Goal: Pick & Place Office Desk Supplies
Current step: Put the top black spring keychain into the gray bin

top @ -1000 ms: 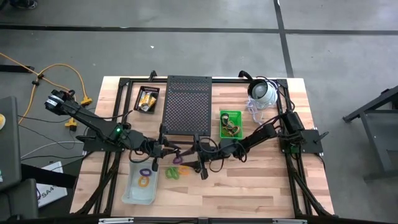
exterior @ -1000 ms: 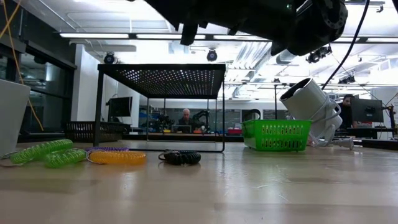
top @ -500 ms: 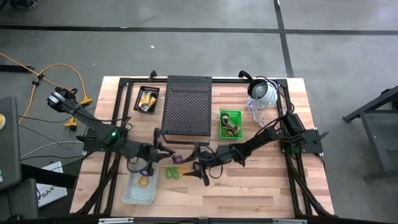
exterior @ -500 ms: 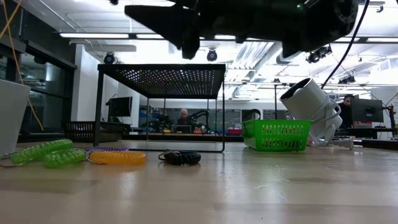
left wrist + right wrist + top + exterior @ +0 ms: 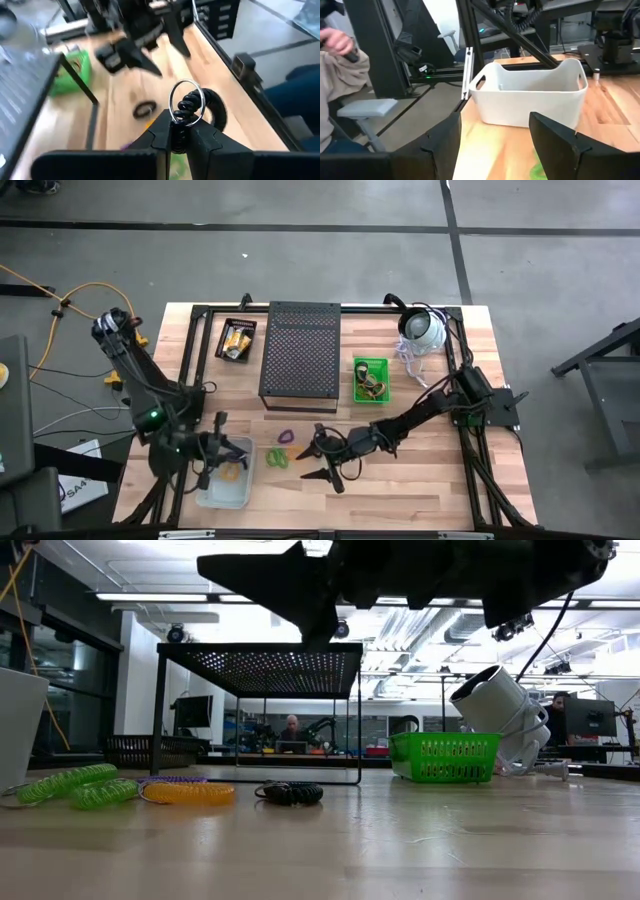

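Observation:
My left gripper hovers over the white bin at the near left, shut on a black coiled loop with a metal ring. My right gripper stands open above the table's near middle, with nothing between its fingers. Right beside its left side, green, purple, orange and black coiled loops lie flat on the wood. An orange loop lies in the bin. My left gripper pinches the black coil between its two fingers, at the coil's end just under the metal ring. Ring and the remaining coil stick out past the fingertips. The loop is lifted clear of the table.
A black mesh stand stands at the far middle, with a green basket to its right and a black tray of yellow packets to its left. A white dome device with its cable sits far right. A person shows at the right wrist view's edge.
My left gripper has swung from the table's middle toward the left and near edge, ending over the white bin, rolling as it went and carrying the black coil. My right gripper has shifted a little toward the near edge, sunk slightly and opened wider.

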`<state>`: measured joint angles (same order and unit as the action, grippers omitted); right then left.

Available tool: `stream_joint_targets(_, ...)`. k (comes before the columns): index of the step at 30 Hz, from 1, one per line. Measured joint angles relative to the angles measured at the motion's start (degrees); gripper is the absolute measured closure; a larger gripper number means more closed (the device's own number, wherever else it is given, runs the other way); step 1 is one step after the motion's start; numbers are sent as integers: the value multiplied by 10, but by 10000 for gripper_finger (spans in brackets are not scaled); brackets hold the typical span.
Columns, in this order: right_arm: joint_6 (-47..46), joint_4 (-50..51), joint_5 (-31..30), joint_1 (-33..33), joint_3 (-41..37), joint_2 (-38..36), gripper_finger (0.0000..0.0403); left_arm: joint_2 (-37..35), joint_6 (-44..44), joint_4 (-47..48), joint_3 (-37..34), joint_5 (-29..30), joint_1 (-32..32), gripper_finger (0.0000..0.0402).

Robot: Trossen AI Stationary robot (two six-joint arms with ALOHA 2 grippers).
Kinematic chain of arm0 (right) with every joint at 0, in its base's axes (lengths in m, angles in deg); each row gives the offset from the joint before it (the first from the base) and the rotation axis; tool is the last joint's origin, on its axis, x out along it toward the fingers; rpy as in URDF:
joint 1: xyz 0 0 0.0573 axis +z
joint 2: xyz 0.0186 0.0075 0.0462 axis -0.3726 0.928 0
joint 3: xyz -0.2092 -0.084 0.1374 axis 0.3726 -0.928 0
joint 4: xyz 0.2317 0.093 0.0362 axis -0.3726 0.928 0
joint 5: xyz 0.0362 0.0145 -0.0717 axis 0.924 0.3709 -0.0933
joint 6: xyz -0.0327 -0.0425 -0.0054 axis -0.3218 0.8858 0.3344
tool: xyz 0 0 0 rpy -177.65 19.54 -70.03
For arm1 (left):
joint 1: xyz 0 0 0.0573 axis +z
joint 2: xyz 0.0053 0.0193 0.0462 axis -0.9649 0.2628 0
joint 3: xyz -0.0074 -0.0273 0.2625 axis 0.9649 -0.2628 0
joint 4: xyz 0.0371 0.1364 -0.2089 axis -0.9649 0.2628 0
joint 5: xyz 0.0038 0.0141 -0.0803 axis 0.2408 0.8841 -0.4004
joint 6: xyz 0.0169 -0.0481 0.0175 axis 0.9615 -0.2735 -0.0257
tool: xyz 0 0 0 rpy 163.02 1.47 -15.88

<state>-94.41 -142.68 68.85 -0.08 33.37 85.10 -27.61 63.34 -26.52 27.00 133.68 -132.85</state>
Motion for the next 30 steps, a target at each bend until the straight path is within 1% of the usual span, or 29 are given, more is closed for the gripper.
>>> stream_joint_targets(3, -5, 0, 0, 4, 0, 0, 180, 8, -75, 53, 0, -2, -15, 373)
stream_joint_targets(5, -14, 0, 0, 4, 0, 0, 180, 16, -124, 90, 0, -16, -17, 373)
stream_joint_targets(9, -14, 0, 0, 8, 0, 0, 180, 44, -213, 159, 0, -70, -9, 373)
stream_joint_targets(12, -14, -1, 0, 9, 0, 0, 180, 66, -254, 178, 0, -121, -1, 373)
stream_joint_targets(15, -13, -1, 0, 9, 0, 0, 180, 88, -280, 180, 0, -159, 6, 373)
stream_joint_targets(21, -9, 0, 0, 8, 0, 0, 180, 123, -285, 180, 0, -210, 24, 373)
stream_joint_targets(25, -9, -1, 0, 8, 0, 0, 180, 129, -285, 180, 0, -214, 40, 369)
stream_joint_targets(30, -9, 0, 0, 8, 0, 0, 180, 129, -284, 180, 0, -215, 55, 338)
